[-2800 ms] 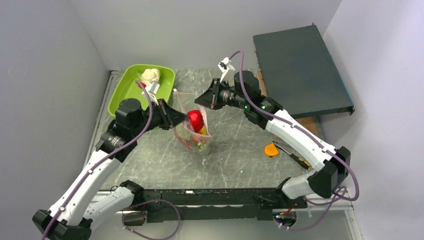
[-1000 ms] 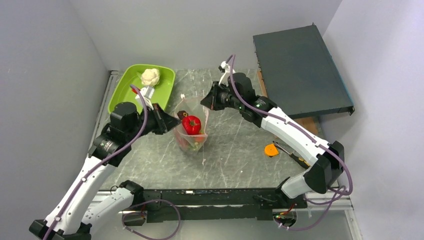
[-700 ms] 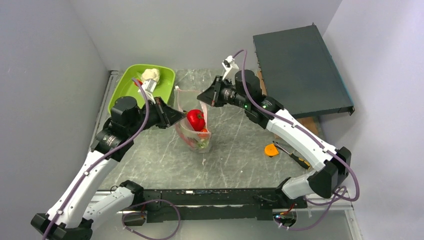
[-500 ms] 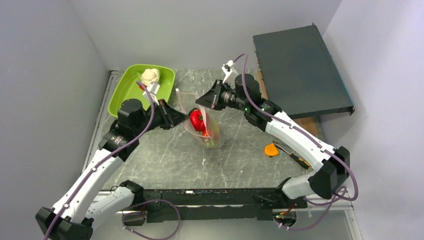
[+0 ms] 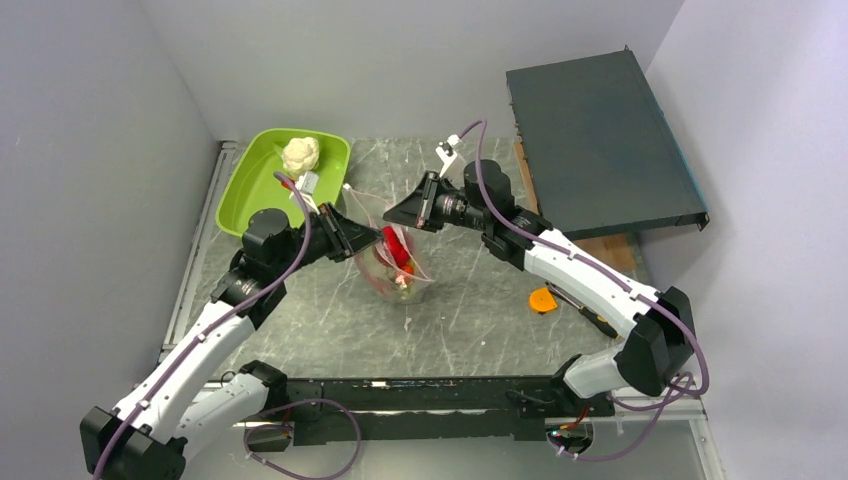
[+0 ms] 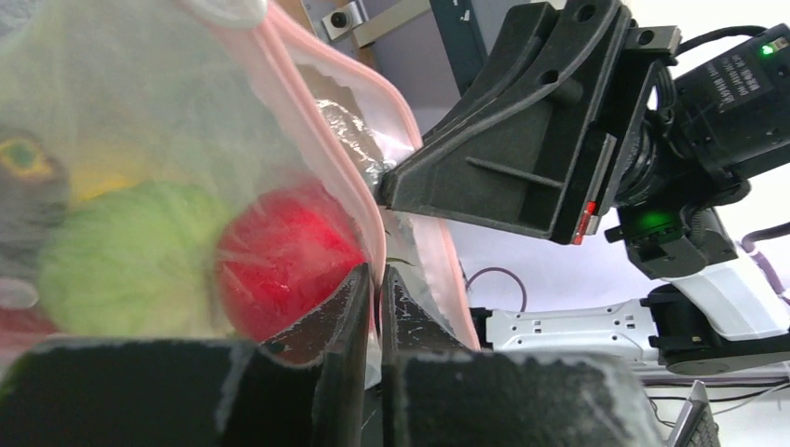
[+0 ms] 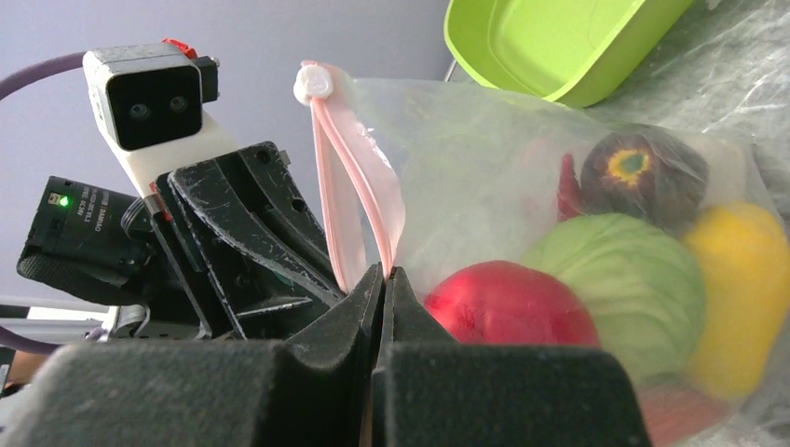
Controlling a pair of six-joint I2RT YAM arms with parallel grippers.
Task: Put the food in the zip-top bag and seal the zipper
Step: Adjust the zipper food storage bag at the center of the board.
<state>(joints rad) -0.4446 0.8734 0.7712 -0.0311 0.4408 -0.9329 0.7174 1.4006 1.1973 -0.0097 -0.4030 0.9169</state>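
Observation:
The clear zip-top bag (image 5: 398,272) hangs between my two grippers over the middle of the table. Inside lies the food: a red piece (image 7: 508,303), a green one (image 7: 619,279), a yellow one (image 7: 731,279) and a dark purple one (image 7: 643,177). My left gripper (image 6: 375,275) pinches the pink zipper (image 6: 317,140) on one side of the mouth, with only a hairline gap between its jaws. From the other side, my right gripper (image 7: 384,272) is shut tight on the facing zipper (image 7: 359,196) strip. In the top view the left gripper (image 5: 372,240) and right gripper (image 5: 395,215) almost meet.
A lime-green tray (image 5: 250,185) at the back left holds a white cauliflower-like piece (image 5: 300,153). A dark flat box (image 5: 600,140) fills the back right. An orange disc (image 5: 543,299) and a screwdriver (image 5: 590,315) lie at the right.
Both grippers have swung the bag about and drawn closer together, narrowing its mouth. The food has sunk lower in the bag. The left jaws have eased apart slightly.

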